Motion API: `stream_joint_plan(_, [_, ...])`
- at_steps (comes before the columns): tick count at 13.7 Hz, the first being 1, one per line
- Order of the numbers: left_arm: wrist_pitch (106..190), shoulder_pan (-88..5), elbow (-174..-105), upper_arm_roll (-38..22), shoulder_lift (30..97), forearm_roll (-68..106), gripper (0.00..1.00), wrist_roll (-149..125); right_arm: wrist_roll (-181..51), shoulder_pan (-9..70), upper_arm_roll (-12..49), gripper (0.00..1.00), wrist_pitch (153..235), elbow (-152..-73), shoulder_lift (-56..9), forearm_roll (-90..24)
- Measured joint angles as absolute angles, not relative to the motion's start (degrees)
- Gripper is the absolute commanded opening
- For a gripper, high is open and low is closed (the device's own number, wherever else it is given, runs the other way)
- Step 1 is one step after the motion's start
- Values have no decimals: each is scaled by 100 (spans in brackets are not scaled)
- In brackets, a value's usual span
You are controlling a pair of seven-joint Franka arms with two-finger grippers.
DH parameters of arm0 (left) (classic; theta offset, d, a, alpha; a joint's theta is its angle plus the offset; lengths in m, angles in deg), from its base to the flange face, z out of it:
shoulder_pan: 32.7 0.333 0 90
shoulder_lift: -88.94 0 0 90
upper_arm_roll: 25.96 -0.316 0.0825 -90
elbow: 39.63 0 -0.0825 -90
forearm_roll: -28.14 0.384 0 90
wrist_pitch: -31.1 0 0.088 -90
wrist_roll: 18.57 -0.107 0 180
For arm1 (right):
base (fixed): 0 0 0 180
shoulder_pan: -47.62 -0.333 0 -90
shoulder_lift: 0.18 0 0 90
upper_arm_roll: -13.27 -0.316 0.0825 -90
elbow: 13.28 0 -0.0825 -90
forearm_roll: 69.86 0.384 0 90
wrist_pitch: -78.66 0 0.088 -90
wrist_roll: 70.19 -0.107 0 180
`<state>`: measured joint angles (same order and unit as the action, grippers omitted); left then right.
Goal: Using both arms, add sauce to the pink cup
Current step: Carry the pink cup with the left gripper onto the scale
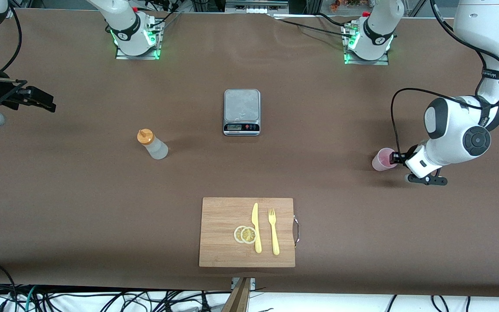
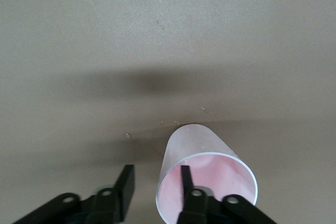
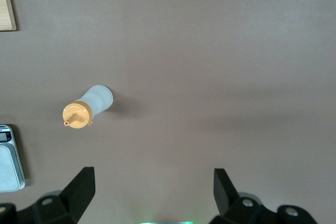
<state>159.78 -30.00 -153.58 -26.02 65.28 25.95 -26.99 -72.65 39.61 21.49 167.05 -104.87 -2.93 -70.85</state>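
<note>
Left wrist view: we see our left gripper [image 2: 156, 182] straddling the pink cup's [image 2: 206, 174] wall, one finger inside, not yet clamped; our right gripper [image 3: 152, 184] gapes above the table.

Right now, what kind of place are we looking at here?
Most likely a robotics lab set up as a mock kitchen. Two arms are bolted to a brown-covered table, loose cables trail along its edge, and a kitchen scale and a cutting board with cutlery lie on it.
</note>
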Motion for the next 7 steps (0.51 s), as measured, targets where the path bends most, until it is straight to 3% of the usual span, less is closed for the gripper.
stream_joint_plan(7, [15982,-3011,-15325,-2588,6559,2594,0,-2695,-7265,3961,2149,100,16705,-10487,-294,-7085])
